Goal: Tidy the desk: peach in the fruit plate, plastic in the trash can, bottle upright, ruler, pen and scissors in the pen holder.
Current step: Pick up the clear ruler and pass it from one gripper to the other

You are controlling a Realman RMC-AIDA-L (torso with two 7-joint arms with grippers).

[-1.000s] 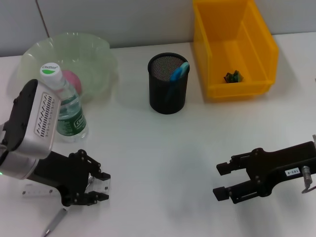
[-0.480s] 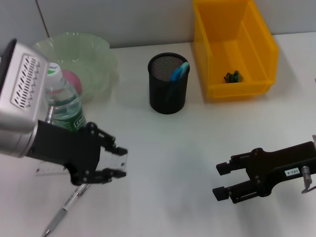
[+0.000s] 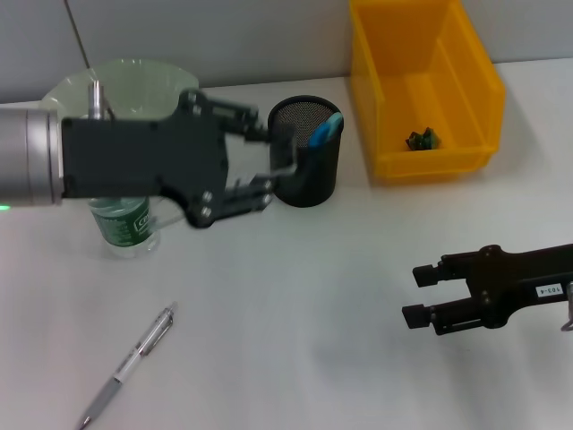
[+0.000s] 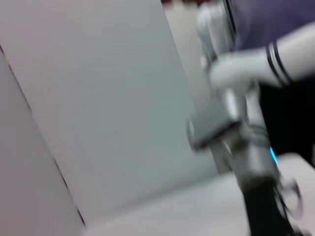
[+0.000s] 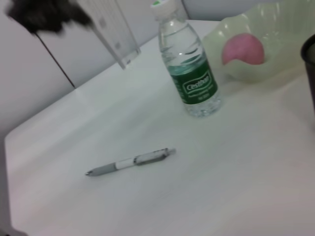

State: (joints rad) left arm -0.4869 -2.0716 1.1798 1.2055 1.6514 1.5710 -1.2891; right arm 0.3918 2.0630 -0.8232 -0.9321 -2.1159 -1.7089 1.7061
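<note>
One item, the clear ruler (image 5: 110, 30), has been lifted off the counter (image 3: 295, 296) and carried, clamped in the left gripper (image 3: 269, 166), towards the pen holder (image 3: 309, 161), leaving the pen (image 3: 130, 363) to be fetched, while the right gripper (image 3: 425, 291) is held open and idle.

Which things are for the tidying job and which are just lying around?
Job: ruler in left pincer, pen, bottle, peach, fruit plate, scissors, pen holder, plastic, trash can.
Lying around: nothing else; right pincer hovers open over the desk.

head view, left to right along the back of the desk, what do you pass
fruit plate → pen holder → trash can
</note>
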